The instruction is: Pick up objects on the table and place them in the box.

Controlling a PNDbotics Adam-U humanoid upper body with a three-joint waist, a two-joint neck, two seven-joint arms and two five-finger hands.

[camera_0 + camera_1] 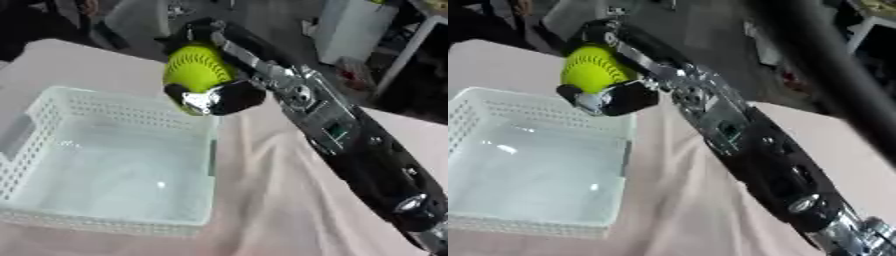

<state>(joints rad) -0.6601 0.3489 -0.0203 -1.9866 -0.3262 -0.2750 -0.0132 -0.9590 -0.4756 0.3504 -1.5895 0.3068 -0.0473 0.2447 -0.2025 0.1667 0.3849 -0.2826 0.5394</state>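
Above the far right corner of the white perforated plastic box point(52, 100), your right hand point(229, 95) grasps the yellow-green stitched ball point(197, 67); carrying step, so next move inward over the box and release.

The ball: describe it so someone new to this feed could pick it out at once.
Start at the white perforated basket on the pink tablecloth, then look to its far right corner. There the black right hand is curled round a neon yellow-green softball, held above the rim. It is the only bright round thing here, with stitched seams curving across it.

Glossy perforated plastic basket point(52, 107), matt stitched ball point(198, 67) — wrinkled cloth point(271, 200)
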